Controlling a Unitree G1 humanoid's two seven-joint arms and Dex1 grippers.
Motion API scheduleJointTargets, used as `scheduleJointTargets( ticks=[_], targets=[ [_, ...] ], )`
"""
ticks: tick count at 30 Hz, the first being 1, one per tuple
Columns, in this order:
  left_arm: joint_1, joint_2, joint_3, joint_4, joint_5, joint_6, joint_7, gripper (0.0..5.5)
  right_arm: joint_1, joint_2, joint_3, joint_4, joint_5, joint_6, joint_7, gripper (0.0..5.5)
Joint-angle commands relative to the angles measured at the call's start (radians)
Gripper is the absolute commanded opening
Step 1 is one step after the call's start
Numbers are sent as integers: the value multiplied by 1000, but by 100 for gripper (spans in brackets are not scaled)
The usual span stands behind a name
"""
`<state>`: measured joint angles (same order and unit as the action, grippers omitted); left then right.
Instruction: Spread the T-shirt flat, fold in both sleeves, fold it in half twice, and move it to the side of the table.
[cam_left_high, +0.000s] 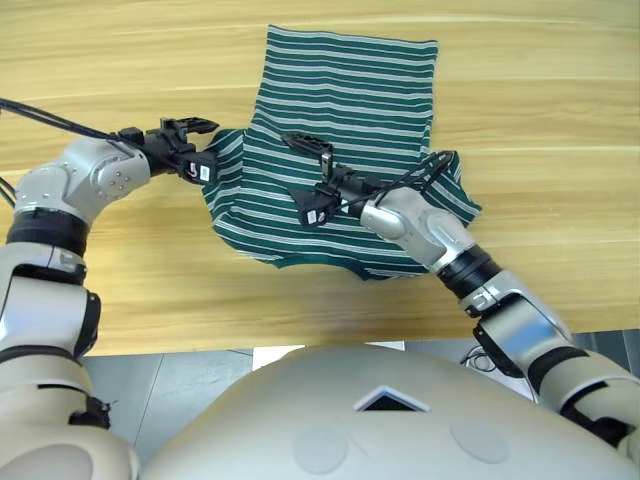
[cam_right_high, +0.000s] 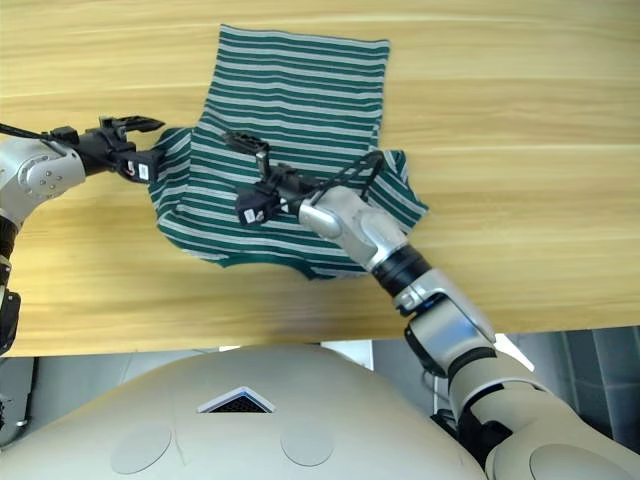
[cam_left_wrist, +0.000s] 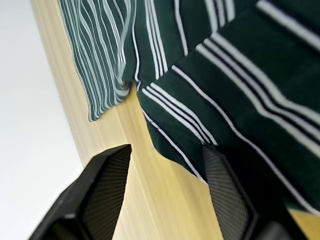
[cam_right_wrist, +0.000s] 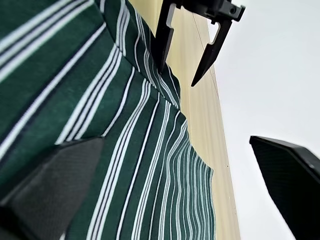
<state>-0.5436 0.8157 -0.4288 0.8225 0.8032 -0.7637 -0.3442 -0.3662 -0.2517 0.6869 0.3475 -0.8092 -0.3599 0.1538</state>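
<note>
T-shirt (cam_left_high: 345, 90), dark green with thin white stripes, far half flat, near half rumpled, at centre of wooden worktop (cam_left_high: 110, 60). Left pincer (cam_left_high: 208, 148) spread at left edge; right pincer (cam_left_high: 297, 175) spread over middle.

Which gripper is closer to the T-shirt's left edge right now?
Left. The left gripper is open right at the T-shirt's left edge, with the fabric edge between its fingers. The right gripper is open above the shirt's middle, farther from that edge.
</note>
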Motion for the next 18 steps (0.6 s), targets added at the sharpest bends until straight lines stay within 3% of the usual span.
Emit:
scheduleJointTargets(
  ticks=[1,6,13,18],
  targets=[
    [0,-2,-99,120,76,-7,-13,263,38,-34,23,13,-13,18,54,539],
    [-11,35,-145,218,55,-44,-30,263,44,-45,16,10,-6,32,56,539],
    [-86,223,-49,400,-99,11,-153,263,41,-51,3,18,-3,45,54,539],
    [-150,240,-3,456,-151,69,-147,263,37,-40,-3,31,0,54,49,539]
  ],
)
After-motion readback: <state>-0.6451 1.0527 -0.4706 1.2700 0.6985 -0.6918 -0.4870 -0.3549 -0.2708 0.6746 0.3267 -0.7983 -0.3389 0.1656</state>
